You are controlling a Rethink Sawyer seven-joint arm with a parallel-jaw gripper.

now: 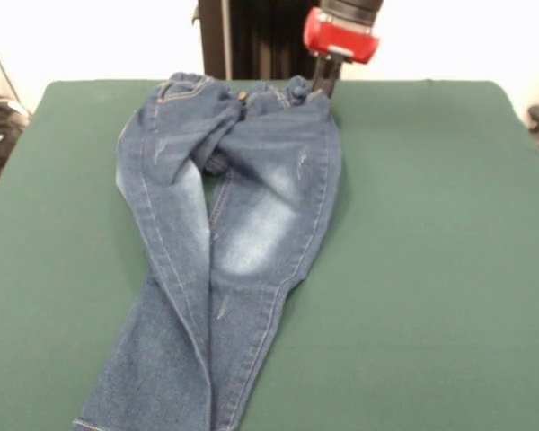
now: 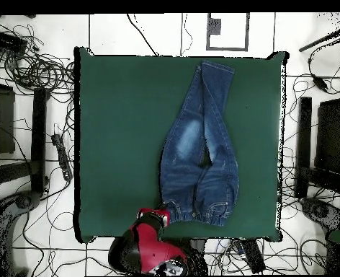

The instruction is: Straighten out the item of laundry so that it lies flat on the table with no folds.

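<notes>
The blue denim jeans (image 1: 251, 206) lie on the dark green table (image 1: 431, 269), with the elastic waistband at the far edge by the robot and the legs running toward the camera. The legs lie close together and overlap lower down. The cloth is bunched and twisted at the crotch. A faded whitish patch shows on one thigh. My gripper (image 1: 323, 83), under its red wrist, is down at the right end of the waistband. In the overhead view the gripper (image 2: 158, 216) is at the waistband's left corner of the jeans (image 2: 198, 151). Whether it holds the cloth is hidden.
The jeans' waistband is close to the table (image 2: 115, 130) edge on the robot's side. Wide bare felt lies to both sides of the jeans. The black pedestal (image 1: 251, 36) stands behind the table. Cables (image 2: 36, 68) and black stands (image 2: 324, 137) ring the table on the floor.
</notes>
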